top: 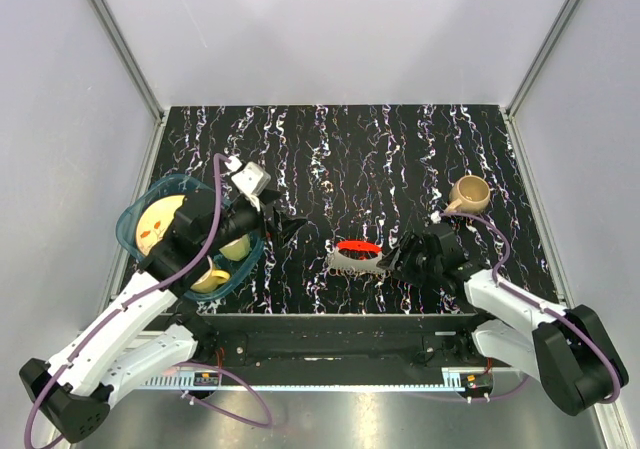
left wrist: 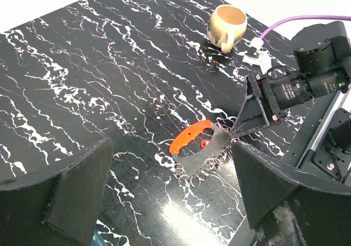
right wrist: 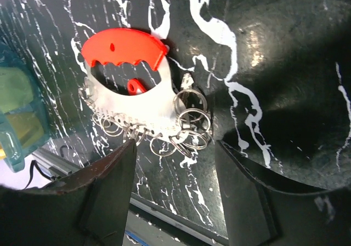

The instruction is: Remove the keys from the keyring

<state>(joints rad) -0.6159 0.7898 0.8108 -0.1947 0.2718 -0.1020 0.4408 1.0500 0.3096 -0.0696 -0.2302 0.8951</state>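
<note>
Right gripper (right wrist: pixel 175 147), jaws apart, hangs over the keyring (right wrist: pixel 134 101) by the near edge; left gripper (left wrist: pixel 171 153), also apart, stays by the basket.

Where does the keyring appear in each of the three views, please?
Top external: the keyring lies low and centre, just left of the right end effector.
Left wrist: keyring right of centre, in the lower half.
Right wrist: keyring upper left of centre, just beyond that camera's own fingers.
Shared landmark: the right end effector, next to the keyring in every view.
</note>
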